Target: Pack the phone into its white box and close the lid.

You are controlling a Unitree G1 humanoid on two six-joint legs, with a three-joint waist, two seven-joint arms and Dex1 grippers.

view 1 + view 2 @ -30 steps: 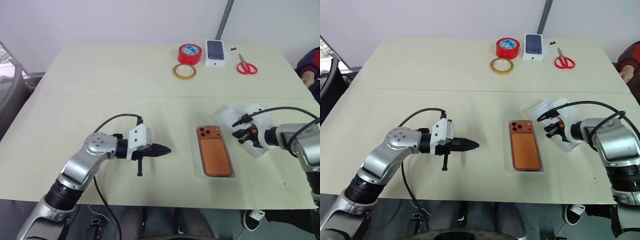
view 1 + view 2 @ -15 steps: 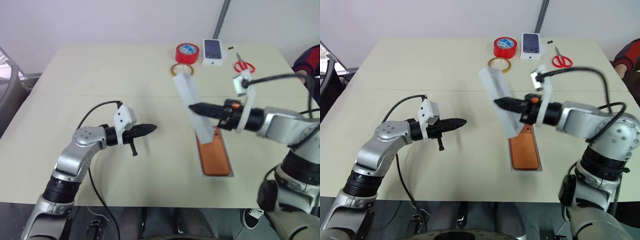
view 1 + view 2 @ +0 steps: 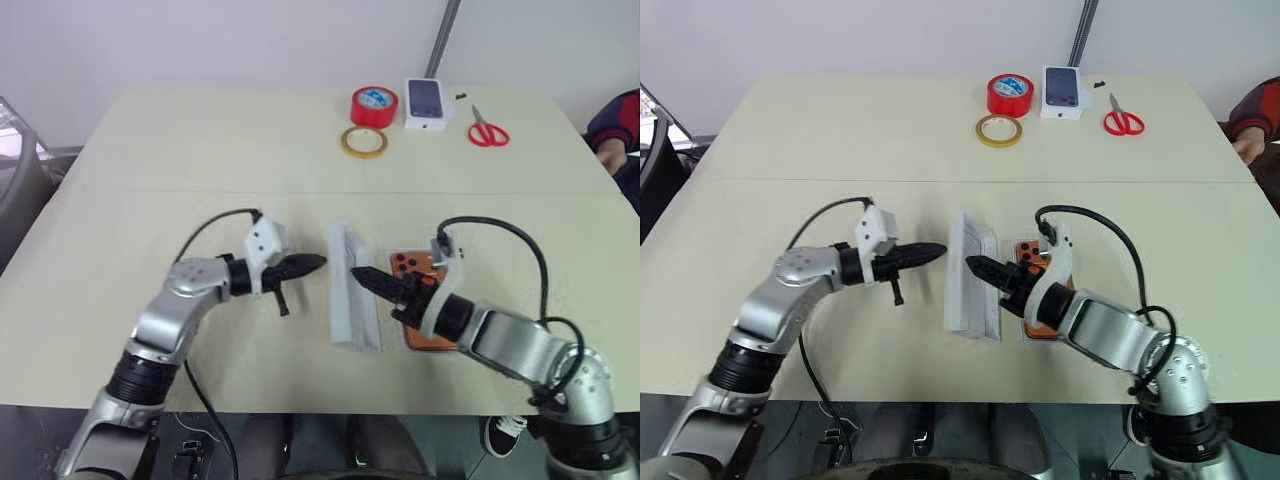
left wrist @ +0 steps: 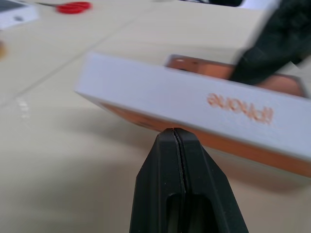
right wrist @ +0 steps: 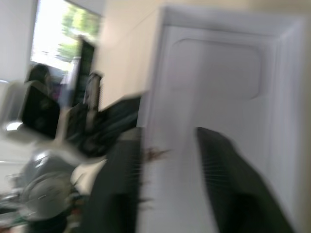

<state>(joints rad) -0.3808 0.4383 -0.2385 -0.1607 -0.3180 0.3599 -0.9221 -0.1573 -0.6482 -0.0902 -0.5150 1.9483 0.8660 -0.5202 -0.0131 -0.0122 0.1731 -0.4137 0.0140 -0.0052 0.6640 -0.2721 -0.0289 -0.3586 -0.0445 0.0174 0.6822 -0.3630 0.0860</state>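
The broad, pale beige tabletop (image 3: 150, 150) bears everything, and the biggest change on it is the lid (image 3: 352, 290), the shallow white cardboard cover. A second ago it lay flat off to the right of the box. Half a second ago I had it in the air over the phone. Now it stands tilted on one long edge on the table, just to the left of the box, with its hollow side turned towards my right arm.

The white box (image 3: 1026, 336), a shallow cardboard tray, sits where it was. The phone (image 3: 408, 264), flat and copper-orange, lies inside it with its camera block at the far end, partly behind my right forearm. So packing looks done, and closing is what remains.

My right gripper (image 3: 362, 275) has swung across from the right and now reaches into the lid's hollow. Its black fingers (image 5: 218, 160) have sprung apart, and the lid's rim shows between them, so I judge that I have let go or am about to.

My left gripper (image 3: 318, 263) is pinched shut on nothing and has crept in. Its tip is right at the lid's outer wall, though I cannot tell whether it touches.

The lid is on the wrong side and on edge, so I judge that it must be steadied, regripped and turned hollow-down over the phone.
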